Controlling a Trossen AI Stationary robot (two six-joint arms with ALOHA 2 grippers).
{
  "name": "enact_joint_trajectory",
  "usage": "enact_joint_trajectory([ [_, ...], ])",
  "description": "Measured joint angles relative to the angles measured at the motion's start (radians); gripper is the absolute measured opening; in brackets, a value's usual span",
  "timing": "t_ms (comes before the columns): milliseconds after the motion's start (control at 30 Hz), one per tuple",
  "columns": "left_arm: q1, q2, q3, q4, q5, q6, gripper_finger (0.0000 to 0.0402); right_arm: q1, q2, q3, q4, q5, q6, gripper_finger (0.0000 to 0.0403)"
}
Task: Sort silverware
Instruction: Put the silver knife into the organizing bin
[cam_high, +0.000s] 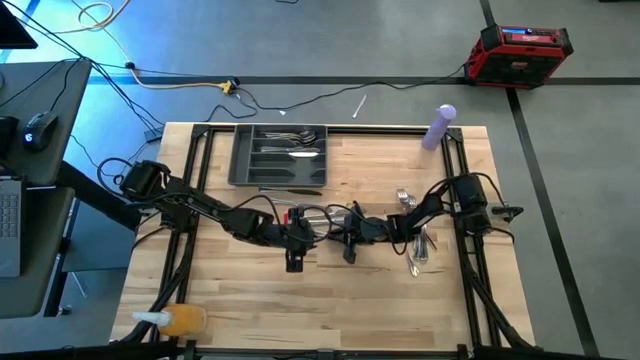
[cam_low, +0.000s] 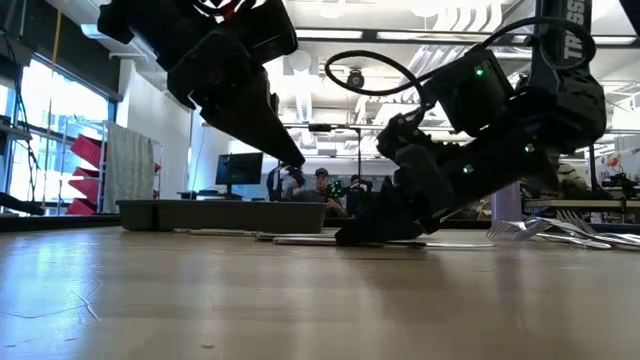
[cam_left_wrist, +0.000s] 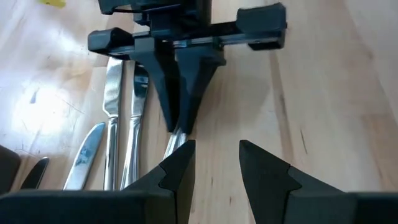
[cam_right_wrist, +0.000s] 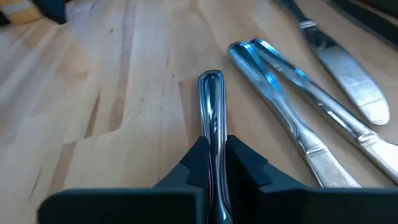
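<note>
- My right tool (cam_right_wrist: 212, 163), at the centre of the overhead frame, is clenched on one silverware handle (cam_right_wrist: 211, 102) lying flat on the tabletop (cam_right_wrist: 112, 93).
- My left tool (cam_left_wrist: 214, 163) faces it, fingers apart, empty.
- More silverware (cam_high: 418, 240) lies right of centre.
- A grey tray (cam_high: 243, 160) sits upper middle.

White capital letters run down the dark right arm (cam_low: 560, 40) in the low view, cut off by the picture's top edge; "TR" can be made out with more letters above. The red case's (cam_high: 520, 55) label is too small to read
</note>
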Motion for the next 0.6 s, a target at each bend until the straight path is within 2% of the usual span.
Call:
enact_joint_trajectory([
  [233,0.024,0.000,0.000,0.002,0.005,0.008,0.0112,-0.009,-0.105,-0.011,-0.075,-0.020,-0.090,0.0005],
  [367,0.041,0.000,0.000,0.001,0.037,0.017,0.0133,-0.009,-0.121,-0.011,-0.083,-0.012,-0.122,0.0005],
  [600,0.065,0.000,0.000,0.001,0.030,0.017,0.0165,-0.023,-0.157,-0.011,-0.055,-0.031,-0.131,0.0002],
])
